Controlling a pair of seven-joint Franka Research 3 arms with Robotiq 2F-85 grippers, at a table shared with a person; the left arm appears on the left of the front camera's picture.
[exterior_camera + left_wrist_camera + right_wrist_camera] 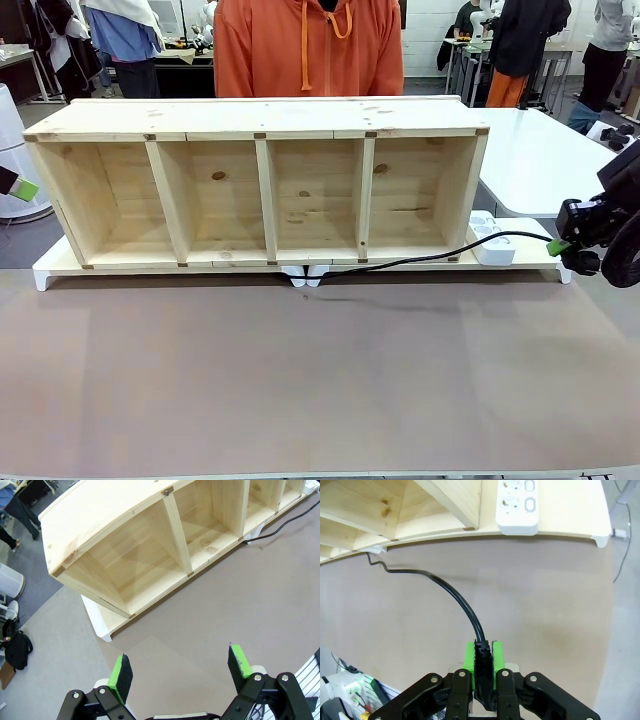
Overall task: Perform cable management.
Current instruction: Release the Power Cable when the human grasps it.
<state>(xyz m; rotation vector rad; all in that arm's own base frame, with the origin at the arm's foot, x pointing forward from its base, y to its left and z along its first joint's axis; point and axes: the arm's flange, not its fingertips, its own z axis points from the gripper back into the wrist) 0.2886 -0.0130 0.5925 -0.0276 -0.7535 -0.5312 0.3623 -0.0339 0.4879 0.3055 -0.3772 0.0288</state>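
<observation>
Pinching thin black cable [465,606], green-padded right hand [483,649]

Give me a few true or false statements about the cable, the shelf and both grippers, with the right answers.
1. The right gripper is shut on the cable. True.
2. The left gripper holds the cable too. False: it is open and empty, above the table.
3. The wooden shelf has four compartments. True.
4. The power strip sits inside a compartment. False: it lies outside, by the shelf's right end.
</observation>
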